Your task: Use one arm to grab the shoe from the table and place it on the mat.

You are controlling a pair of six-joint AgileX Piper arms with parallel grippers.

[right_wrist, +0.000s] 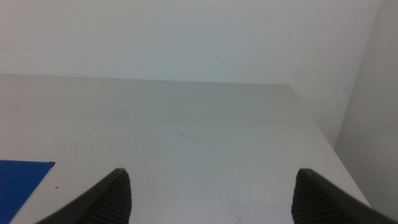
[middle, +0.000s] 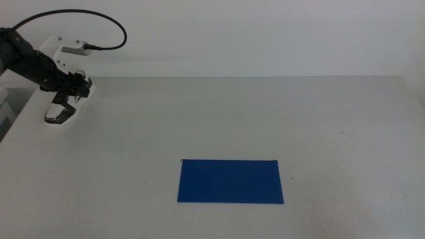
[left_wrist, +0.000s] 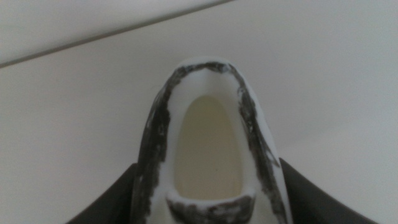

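Straddling the shoe [left_wrist: 208,149], your left gripper [left_wrist: 208,199] looks clenched on its light, squashy sides; squeeze gently.

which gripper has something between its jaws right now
The left gripper: its jaws sit on either side of the shoe at the table's far left. The right gripper is open, with only bare table between its jaws.

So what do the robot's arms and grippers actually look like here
The left arm is dark grey-black with white parts near the wrist and a black cable looping above it. Its left gripper has two dark wedge-shaped jaws. Only the right gripper of the other arm shows: two dark jaws with ribbed inner faces. No lettering is legible.
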